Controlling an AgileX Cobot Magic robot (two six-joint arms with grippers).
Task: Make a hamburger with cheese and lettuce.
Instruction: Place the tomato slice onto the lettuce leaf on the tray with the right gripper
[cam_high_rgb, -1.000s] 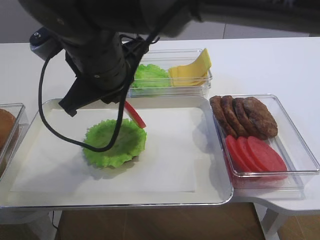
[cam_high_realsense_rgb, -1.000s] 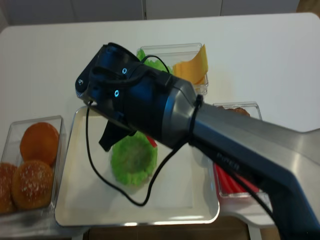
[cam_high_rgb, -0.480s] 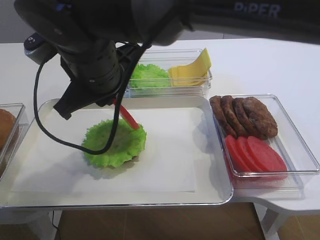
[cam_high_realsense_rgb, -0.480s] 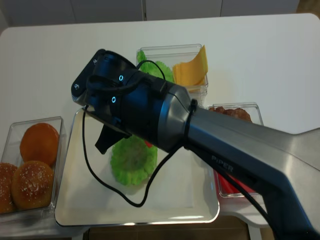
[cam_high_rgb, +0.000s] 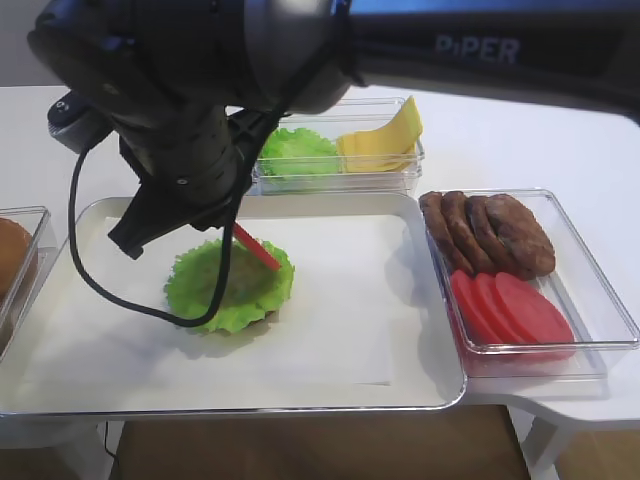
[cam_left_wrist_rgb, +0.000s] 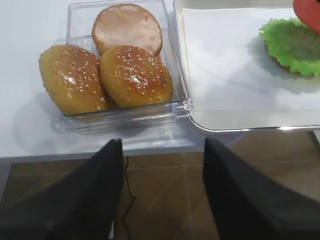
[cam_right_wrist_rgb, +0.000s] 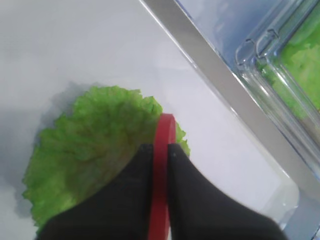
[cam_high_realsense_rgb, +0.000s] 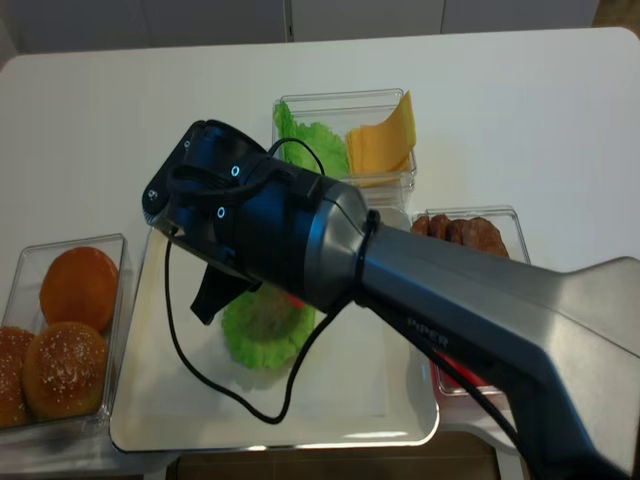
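The hamburger (cam_high_rgb: 230, 285) is a frilly green lettuce leaf over a tan bun base on the tray's white paper, also seen in the left wrist view (cam_left_wrist_rgb: 290, 45). My right gripper (cam_right_wrist_rgb: 160, 147) is shut on a red tomato slice (cam_right_wrist_rgb: 161, 170), held edge-on just above the stack's far right edge (cam_high_rgb: 256, 247). More lettuce (cam_high_rgb: 298, 152) and the cheese (cam_high_rgb: 385, 135) sit in a clear box behind the tray. My left gripper (cam_left_wrist_rgb: 162, 142) stands open and empty past the table's front edge, over the floor.
A clear box at the right holds brown patties (cam_high_rgb: 490, 230) and tomato slices (cam_high_rgb: 510, 305). A clear box of sesame buns (cam_left_wrist_rgb: 115, 65) stands left of the metal tray (cam_high_rgb: 400, 200). The big right arm (cam_high_realsense_rgb: 330, 240) reaches across the tray.
My right arm has shifted left and lower, bringing the tomato slice from beside the stack's right edge to just above the lettuce. The left gripper shows no change.
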